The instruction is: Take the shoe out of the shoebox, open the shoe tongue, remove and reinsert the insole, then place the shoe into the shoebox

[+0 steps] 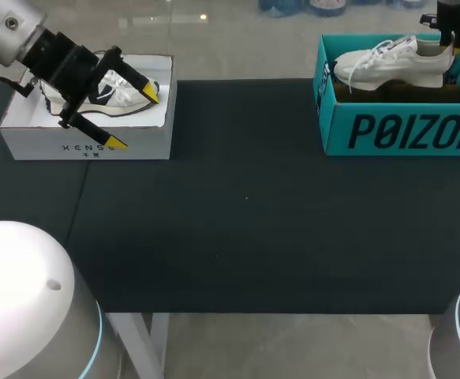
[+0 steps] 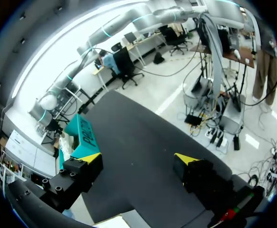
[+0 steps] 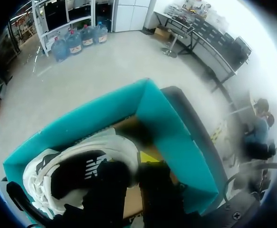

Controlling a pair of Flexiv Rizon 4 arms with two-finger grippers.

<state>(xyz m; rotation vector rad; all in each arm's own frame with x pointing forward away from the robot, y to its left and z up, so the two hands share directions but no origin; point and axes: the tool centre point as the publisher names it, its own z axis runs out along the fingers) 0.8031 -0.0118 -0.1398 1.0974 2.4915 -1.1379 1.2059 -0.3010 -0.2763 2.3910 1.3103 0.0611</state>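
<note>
My right gripper point(image 1: 449, 35) is at the back of the white shoe point(image 1: 387, 59). One finger is down inside the heel and the other is outside it. They look squeezed tight on the heel wall between them. The shoe sticks out ahead of this gripper, with its toe pointing away. Its heel is up above the rim of the teal shoebox point(image 1: 403, 130), which is right under the gripper. So I think this is the lifting-out step, at the very start of the job.

My left gripper point(image 1: 135, 118) has its fingers wide apart and holds nothing. Just under it is a white box point(image 1: 87, 146) with another shoe point(image 1: 119, 91) inside.

I think the white shoe will be light. Its top looks soft and will squash, and its sole should be stiffer. Held only by the heel, the toe may droop and bump the box wall. The laces point(image 1: 361, 67) are floppy and could catch. The heel wall is firm, so it is a good place to hold. The insole is hidden inside. It will likely be thin and bendy, so I would pinch it at the heel end.
</note>
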